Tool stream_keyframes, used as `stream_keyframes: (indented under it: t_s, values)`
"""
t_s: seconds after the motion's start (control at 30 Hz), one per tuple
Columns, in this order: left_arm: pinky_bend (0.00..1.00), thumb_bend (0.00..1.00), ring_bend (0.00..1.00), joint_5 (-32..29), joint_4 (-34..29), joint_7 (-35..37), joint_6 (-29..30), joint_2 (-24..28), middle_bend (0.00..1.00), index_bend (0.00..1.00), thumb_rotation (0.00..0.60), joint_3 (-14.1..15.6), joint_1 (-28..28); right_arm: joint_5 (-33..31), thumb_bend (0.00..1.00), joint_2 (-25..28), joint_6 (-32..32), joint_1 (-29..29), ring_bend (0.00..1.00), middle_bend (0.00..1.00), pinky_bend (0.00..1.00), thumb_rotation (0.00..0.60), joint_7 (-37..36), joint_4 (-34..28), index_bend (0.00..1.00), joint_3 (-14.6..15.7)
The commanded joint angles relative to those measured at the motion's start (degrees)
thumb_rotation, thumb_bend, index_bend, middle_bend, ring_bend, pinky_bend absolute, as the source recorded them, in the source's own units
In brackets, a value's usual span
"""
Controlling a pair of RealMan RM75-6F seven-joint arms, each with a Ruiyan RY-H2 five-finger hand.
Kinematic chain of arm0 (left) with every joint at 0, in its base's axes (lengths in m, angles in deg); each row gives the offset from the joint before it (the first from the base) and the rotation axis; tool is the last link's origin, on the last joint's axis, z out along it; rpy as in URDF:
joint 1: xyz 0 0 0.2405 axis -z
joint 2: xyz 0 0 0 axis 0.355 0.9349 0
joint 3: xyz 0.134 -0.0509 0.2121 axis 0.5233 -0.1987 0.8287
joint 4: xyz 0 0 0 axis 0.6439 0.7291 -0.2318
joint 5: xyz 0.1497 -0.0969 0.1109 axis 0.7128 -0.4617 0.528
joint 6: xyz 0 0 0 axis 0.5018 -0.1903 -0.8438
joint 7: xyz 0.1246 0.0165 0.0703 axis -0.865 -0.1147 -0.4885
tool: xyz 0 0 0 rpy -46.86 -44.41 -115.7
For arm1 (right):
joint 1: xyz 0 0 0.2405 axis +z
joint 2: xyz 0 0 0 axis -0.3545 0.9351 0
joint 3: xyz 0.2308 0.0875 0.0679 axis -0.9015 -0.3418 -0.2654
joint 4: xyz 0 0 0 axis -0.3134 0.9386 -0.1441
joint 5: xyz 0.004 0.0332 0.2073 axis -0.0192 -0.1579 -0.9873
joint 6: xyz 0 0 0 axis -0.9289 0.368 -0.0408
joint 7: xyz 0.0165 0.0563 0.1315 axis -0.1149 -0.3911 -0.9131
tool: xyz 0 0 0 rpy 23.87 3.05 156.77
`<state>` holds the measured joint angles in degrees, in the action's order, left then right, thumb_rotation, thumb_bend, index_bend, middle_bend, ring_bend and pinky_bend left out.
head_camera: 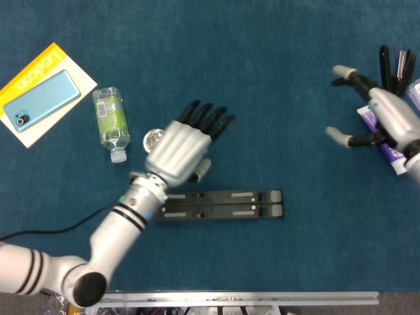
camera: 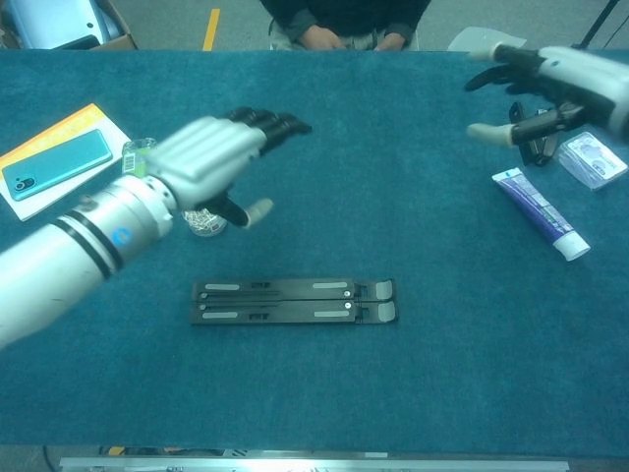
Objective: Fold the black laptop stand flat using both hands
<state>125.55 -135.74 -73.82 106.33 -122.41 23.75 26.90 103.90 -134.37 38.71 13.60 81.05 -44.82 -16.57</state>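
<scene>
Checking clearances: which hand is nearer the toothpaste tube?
Right. The right hand hovers just beyond the toothpaste tube; the left hand is far across the table.

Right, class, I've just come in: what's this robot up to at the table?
The black laptop stand lies folded flat on the blue table, with neither hand touching it. The left hand hangs above the table behind the stand, fingers spread and holding nothing. The right hand is far off to the side near the toothpaste tube, also open. The folding looks done.

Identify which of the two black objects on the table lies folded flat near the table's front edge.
The laptop stand, lying flat in front; the other black object, the stapler, sits far right.
</scene>
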Motion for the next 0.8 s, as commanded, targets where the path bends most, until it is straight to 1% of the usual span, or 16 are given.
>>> stream_keyframes:
  t_s: [0.03, 0.13, 0.23, 0.4, 0.57, 0.7, 0.8]
  values:
    - [0.00, 0.40, 0.00, 7.5, 2.7, 10.0, 1.4, 4.6, 0.04, 0.00, 0.600, 0.2, -4.4, 3.1, 0.26, 1.0, 3.7, -2.8, 0.00, 0.16, 0.03, 0.478, 0.9, -0.2, 0.00, 1.0]
    - [0.00, 0.40, 0.00, 10.4, 5.7, 15.7, 1.5, 6.8, 0.04, 0.00, 0.600, 0.1, -6.3, 5.7, 0.26, 1.5, 6.6, -5.2, 0.00, 0.15, 0.03, 0.479, 1.6, 0.4, 0.00, 1.9]
    - [0.00, 0.40, 0.00, 11.6, 8.1, 18.9, 1.7, 8.6, 0.04, 0.00, 0.600, 0.0, -7.9, 7.9, 0.26, 1.6, 9.1, -7.2, 0.00, 0.15, 0.03, 0.478, 1.9, 1.1, 0.00, 2.7]
    - [0.00, 0.40, 0.00, 13.2, 12.8, 22.0, 4.0, 10.6, 0.03, 0.00, 0.600, 0.4, -11.4, 10.8, 0.26, 1.4, 14.2, -10.9, 0.00, 0.14, 0.03, 0.478, 3.1, 2.9, 0.00, 3.8]
    - [0.00, 0.40, 0.00, 15.7, 17.7, 26.9, 8.6, 11.7, 0.01, 0.00, 0.600, 1.1, -16.6, 13.8, 0.26, 0.5, 20.9, -15.4, 0.00, 0.13, 0.03, 0.480, 6.9, 4.6, 0.00, 5.6]
    - [0.00, 0.40, 0.00, 17.4, 20.0, 29.8, 10.6, 13.4, 0.01, 0.00, 0.600, 2.2, -20.0, 14.6, 0.26, 0.0, 24.6, -18.5, 0.00, 0.13, 0.03, 0.480, 9.3, 5.6, 0.00, 6.6]
    - [0.00, 0.40, 0.00, 17.9, 20.2, 31.4, 11.6, 15.4, 0.01, 0.00, 0.600, 2.7, -22.4, 15.0, 0.26, -0.1, 26.6, -20.7, 0.00, 0.13, 0.03, 0.480, 9.9, 6.2, 0.00, 7.4]
